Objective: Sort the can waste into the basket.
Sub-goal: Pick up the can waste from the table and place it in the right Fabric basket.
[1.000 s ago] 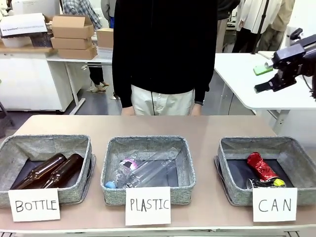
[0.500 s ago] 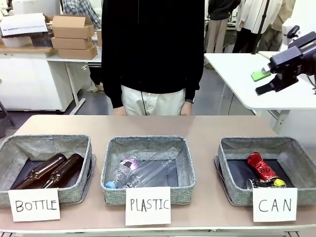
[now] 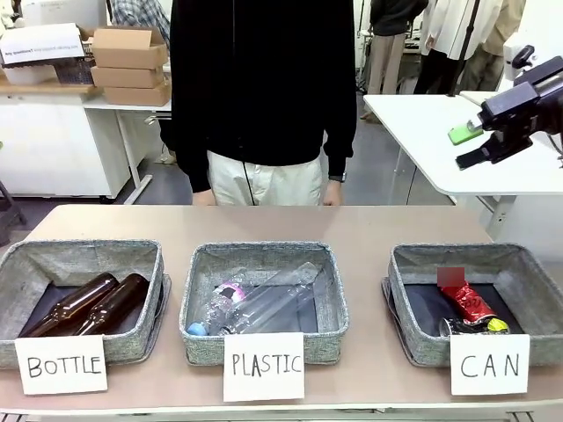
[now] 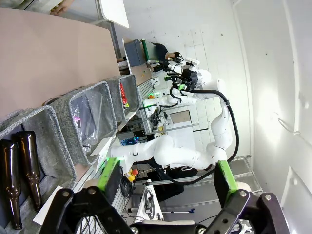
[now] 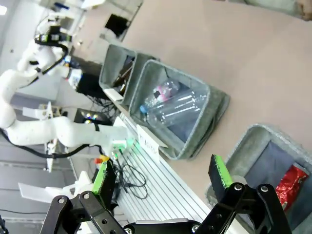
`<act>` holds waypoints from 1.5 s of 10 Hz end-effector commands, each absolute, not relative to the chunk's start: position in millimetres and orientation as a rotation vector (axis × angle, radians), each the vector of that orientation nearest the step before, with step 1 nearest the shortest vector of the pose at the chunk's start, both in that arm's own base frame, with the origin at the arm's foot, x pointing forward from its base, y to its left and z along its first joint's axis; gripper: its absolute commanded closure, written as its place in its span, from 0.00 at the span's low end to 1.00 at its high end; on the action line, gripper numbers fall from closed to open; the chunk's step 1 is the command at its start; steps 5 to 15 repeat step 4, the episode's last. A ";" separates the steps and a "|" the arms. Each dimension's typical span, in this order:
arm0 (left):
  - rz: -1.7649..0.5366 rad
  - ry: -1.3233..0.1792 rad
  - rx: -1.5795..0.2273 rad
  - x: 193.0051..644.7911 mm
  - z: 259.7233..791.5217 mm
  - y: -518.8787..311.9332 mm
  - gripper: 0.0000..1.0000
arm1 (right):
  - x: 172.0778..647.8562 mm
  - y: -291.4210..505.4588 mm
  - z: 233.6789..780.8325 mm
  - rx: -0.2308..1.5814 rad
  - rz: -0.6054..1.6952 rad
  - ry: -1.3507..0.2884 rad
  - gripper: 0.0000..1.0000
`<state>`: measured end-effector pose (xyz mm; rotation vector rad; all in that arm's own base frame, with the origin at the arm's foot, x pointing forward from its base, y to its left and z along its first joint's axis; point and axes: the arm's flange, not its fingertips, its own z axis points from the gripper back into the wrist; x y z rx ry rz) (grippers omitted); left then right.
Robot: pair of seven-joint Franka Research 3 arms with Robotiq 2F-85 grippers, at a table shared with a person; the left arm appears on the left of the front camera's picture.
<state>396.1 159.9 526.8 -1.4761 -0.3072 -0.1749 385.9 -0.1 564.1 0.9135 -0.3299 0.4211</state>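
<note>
The grey basket [image 3: 466, 256] with the "CAN" card [image 3: 489, 364] stands at the table's front right. Inside lie the crushed red can [image 3: 468, 302] and, just in front of it, the dark can [image 3: 471, 326]. My right gripper [image 3: 465, 147] hangs open and empty high above the basket, off the table's right end. Its wrist view looks down past the right finger at the basket [image 5: 257, 132] and the red can [image 5: 288, 184]. My left gripper [image 4: 168, 175] is open and empty, seeing the basket [image 4: 130, 84] far off.
A "PLASTIC" basket [image 3: 262, 256] with clear bottles stands in the middle, and a "BOTTLE" basket [image 3: 84, 254] with two brown bottles at the left. A person in a black top [image 3: 264, 88] stands at the far edge. A white side table [image 3: 431, 141] lies beyond my right gripper.
The person has shifted to the left. My right gripper has stayed about in place. The cans have not moved.
</note>
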 end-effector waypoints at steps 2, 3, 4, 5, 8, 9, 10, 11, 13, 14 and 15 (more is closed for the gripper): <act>-0.184 -0.305 -1.475 392.6 527.6 158.0 0.00 | 384.9 -0.4 565.5 0.904 0.419 -0.324 0.00; -0.184 -0.305 -1.475 392.6 527.6 158.0 0.00 | 384.9 -0.4 565.5 0.904 0.419 -0.324 0.00; -0.184 -0.305 -1.475 392.6 527.6 158.0 0.00 | 384.9 -0.4 565.5 0.904 0.419 -0.324 0.00; -0.184 -0.305 -1.475 392.6 527.6 158.0 0.00 | 384.9 -0.4 565.5 0.904 0.419 -0.324 0.00; -0.184 -0.305 -1.475 392.6 527.6 158.0 0.00 | 384.9 -0.4 565.5 0.904 0.419 -0.324 0.00; -0.184 -0.305 -1.475 392.6 527.6 158.0 0.00 | 384.9 -0.4 565.5 0.904 0.419 -0.324 0.00; -0.184 -0.305 -1.475 392.6 527.6 158.0 0.00 | 384.9 -0.4 565.5 0.904 0.419 -0.324 0.00; -0.184 -0.305 -1.475 392.6 527.6 158.0 0.00 | 384.9 -0.4 565.5 0.904 0.419 -0.324 0.00; -0.184 -0.305 -1.475 392.6 527.6 158.0 0.00 | 384.9 -0.4 565.5 0.904 0.419 -0.324 0.00; -0.184 -0.305 -1.475 392.6 527.6 158.0 0.00 | 384.9 -0.4 565.5 0.904 0.419 -0.324 0.00; -0.184 -0.305 -1.475 392.6 527.6 158.0 0.00 | 384.9 -0.4 565.5 0.904 0.419 -0.324 0.00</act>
